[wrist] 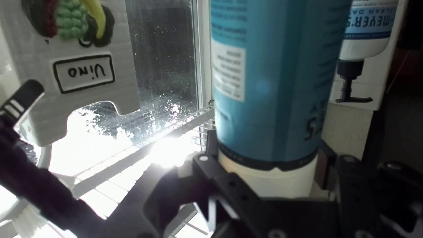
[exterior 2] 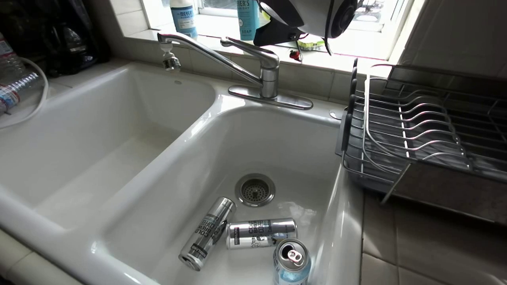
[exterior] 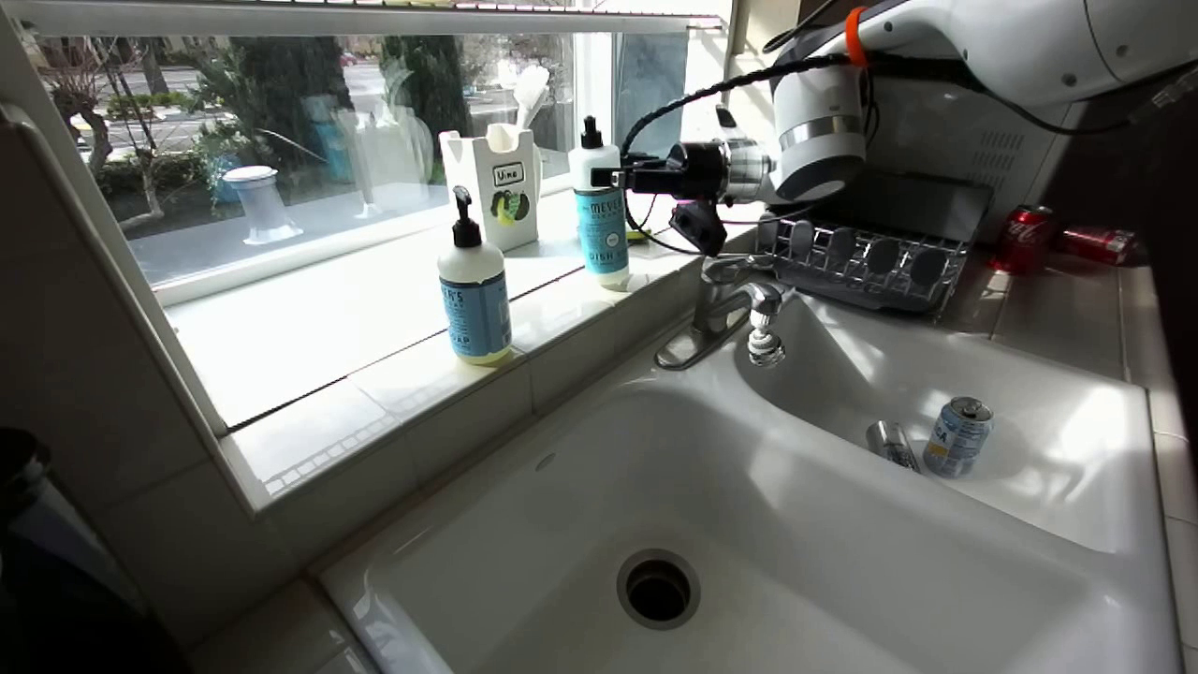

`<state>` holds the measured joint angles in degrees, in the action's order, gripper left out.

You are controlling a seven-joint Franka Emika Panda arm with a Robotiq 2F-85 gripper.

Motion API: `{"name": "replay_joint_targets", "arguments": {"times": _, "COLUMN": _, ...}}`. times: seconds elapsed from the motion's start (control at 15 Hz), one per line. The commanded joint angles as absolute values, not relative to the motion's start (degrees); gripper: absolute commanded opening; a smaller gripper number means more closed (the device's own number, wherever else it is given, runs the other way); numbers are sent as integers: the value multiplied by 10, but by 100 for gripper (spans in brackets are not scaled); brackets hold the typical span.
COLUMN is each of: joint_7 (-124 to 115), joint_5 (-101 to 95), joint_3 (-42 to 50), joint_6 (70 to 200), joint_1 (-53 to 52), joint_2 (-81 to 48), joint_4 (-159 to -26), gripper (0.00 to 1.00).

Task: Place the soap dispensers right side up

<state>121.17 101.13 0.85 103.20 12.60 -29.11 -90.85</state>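
One soap dispenser (exterior: 604,229) stands upright at the window sill's front edge, beside the faucet. It also shows in an exterior view (exterior 2: 247,21), cut off at the top. My gripper (exterior: 610,178) reaches in sideways just below its black pump. In the wrist view, which is upside down, the gripper (wrist: 269,150) has a finger on each side of that dispenser (wrist: 281,82), apparently touching it; its pump is hidden behind the gripper. The other soap dispenser (exterior: 475,300) stands upright on the sill, apart from the gripper. It shows in the wrist view too (wrist: 366,29).
A white "Vino" holder (exterior: 505,192) with brushes stands behind the dispensers. The faucet (exterior: 716,314) rises in front of the sill. A dish rack (exterior 2: 420,130) stands beside the double sink. Several cans (exterior 2: 261,233) are in one basin. Red cans (exterior: 1022,239) stand and lie beyond the rack.
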Motion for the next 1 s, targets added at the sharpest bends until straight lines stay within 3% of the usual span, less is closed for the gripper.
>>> {"name": "replay_joint_targets", "arguments": {"times": 0.0, "joint_7": 1210, "joint_5": 1022, "joint_3": 25, "joint_6": 1024, "joint_1": 114, "joint_2": -291, "joint_4": -924, "gripper": 39}}
{"name": "replay_joint_targets", "arguments": {"times": 0.07, "joint_7": 1208, "joint_5": 1020, "joint_3": 26, "joint_6": 1024, "joint_1": 113, "joint_2": -292, "joint_4": -924, "gripper": 89}}
{"name": "replay_joint_targets", "arguments": {"times": 0.27, "joint_7": 1205, "joint_5": 1018, "joint_3": 30, "joint_6": 1027, "joint_1": 110, "joint_2": -291, "joint_4": -926, "gripper": 100}}
{"name": "replay_joint_targets", "arguments": {"times": 0.93, "joint_7": 1172, "joint_5": 949, "joint_3": 67, "joint_6": 1115, "joint_1": 84, "joint_2": -216, "joint_4": -952, "gripper": 100}}
